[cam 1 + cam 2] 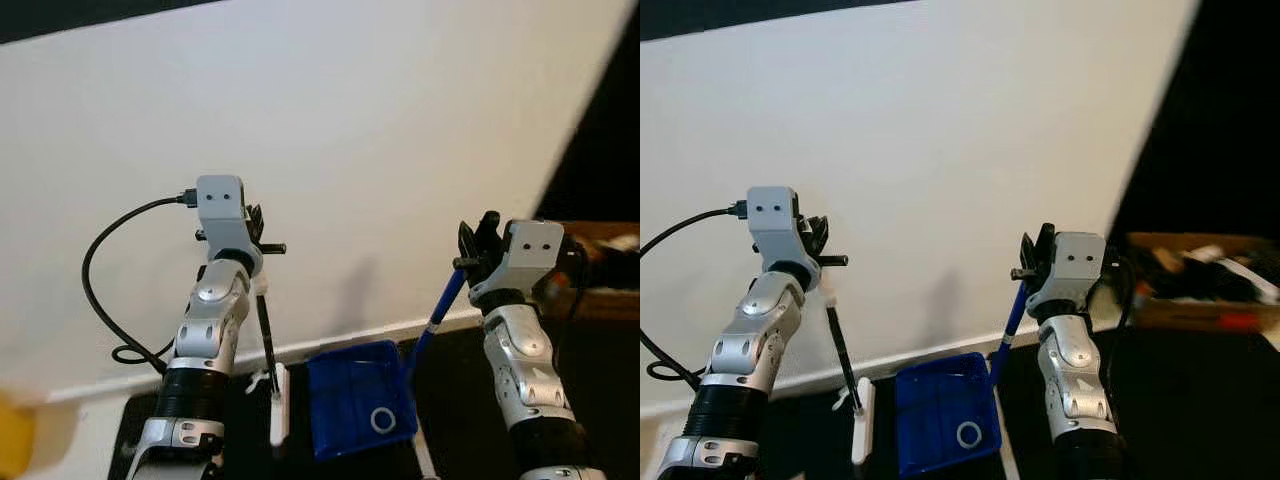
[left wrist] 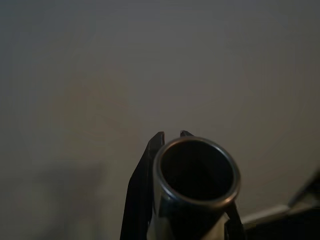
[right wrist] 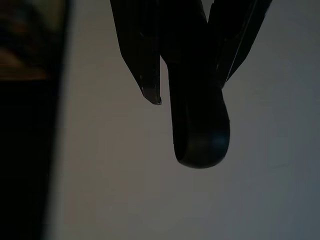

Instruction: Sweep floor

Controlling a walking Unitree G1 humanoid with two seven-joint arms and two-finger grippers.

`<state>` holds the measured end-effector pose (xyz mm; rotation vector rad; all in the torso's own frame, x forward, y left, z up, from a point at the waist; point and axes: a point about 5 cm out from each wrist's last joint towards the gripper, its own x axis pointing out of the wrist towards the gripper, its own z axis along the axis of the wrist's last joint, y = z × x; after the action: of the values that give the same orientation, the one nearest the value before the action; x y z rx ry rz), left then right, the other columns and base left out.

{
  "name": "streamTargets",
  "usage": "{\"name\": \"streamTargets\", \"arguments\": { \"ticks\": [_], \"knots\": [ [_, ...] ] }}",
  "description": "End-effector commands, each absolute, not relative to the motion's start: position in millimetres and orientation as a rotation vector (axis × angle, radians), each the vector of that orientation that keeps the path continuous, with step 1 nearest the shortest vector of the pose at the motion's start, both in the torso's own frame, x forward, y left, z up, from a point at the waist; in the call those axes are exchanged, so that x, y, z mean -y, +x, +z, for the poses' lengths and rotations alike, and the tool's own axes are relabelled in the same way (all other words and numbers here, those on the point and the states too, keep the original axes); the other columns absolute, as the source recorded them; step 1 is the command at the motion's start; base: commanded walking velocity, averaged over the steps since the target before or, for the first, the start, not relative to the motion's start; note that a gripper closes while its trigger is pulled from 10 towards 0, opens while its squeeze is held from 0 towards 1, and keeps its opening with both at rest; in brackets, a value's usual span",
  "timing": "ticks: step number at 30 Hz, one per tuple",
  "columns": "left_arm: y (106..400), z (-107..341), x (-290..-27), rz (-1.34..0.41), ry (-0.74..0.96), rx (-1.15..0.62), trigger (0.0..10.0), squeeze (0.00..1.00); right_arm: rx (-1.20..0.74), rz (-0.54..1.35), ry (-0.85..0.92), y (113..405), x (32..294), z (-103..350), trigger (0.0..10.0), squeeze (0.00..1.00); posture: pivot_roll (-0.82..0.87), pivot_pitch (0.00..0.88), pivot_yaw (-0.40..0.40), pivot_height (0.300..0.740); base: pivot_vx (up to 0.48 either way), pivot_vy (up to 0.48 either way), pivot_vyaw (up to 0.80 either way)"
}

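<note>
Dustpan [image 1: 360, 398], blue, is seen low by the white wall's baseboard [image 1: 340, 341] on dark floor, with a small ring [image 1: 382, 419] lying inside it. Its blue handle is clamped in the right gripper [image 1: 478, 243]. The broom [image 1: 270, 360] stick is clasped by the left gripper [image 1: 255, 225], its white head resting beside the dustpan.

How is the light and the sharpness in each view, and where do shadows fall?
Left eye view: bright wall, soft shadow on it beside the dustpan handle; yellow blur at the lower corner. Left wrist view: dim, the broom handle tube end close and soft. Right wrist view: dark fingers silhouetted against the pale wall.
</note>
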<state>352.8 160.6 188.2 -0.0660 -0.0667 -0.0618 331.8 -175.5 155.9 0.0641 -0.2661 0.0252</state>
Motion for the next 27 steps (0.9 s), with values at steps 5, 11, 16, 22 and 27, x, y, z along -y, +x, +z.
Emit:
{"name": "streamTargets", "arguments": {
  "ticks": [5, 11, 16, 22, 27],
  "knots": [
    [352.9, 197.6, -161.9, -0.059, -0.059, 0.103, 10.0, 0.0, 0.31, 0.03, 0.068, 332.1, 173.1, 164.3, 10.0, 0.0, -0.07, 0.092, 0.112, 0.74, 0.0, 0.0, -0.79],
    [352.8, 197.4, -162.0, -0.059, -0.058, 0.102, 10.0, 0.0, 0.311, 0.029, 0.067, 332.0, 173.5, 164.4, 10.0, 0.0, -0.07, 0.092, 0.112, 0.74, 0.0, 0.0, -0.79],
    [352.7, 197.1, -162.4, -0.058, -0.058, 0.101, 10.0, 0.0, 0.311, 0.028, 0.067, 331.8, 173.9, 164.4, 10.0, 0.0, -0.07, 0.092, 0.113, 0.74, 0.0, 0.0, -0.79],
    [352.9, 197.1, -162.3, -0.06, -0.059, 0.101, 10.0, 0.0, 0.311, 0.027, 0.066, 331.6, 174.2, 164.4, 10.0, 0.0, -0.07, 0.093, 0.113, 0.74, 0.0, 0.0, -0.79],
    [353.1, 196.8, -162.5, -0.059, -0.06, 0.1, 10.0, 0.0, 0.31, 0.026, 0.065, 331.6, 174.3, 164.2, 10.0, 0.0, -0.07, 0.093, 0.113, 0.74, 0.0, 0.0, -0.79]
  ]
}}
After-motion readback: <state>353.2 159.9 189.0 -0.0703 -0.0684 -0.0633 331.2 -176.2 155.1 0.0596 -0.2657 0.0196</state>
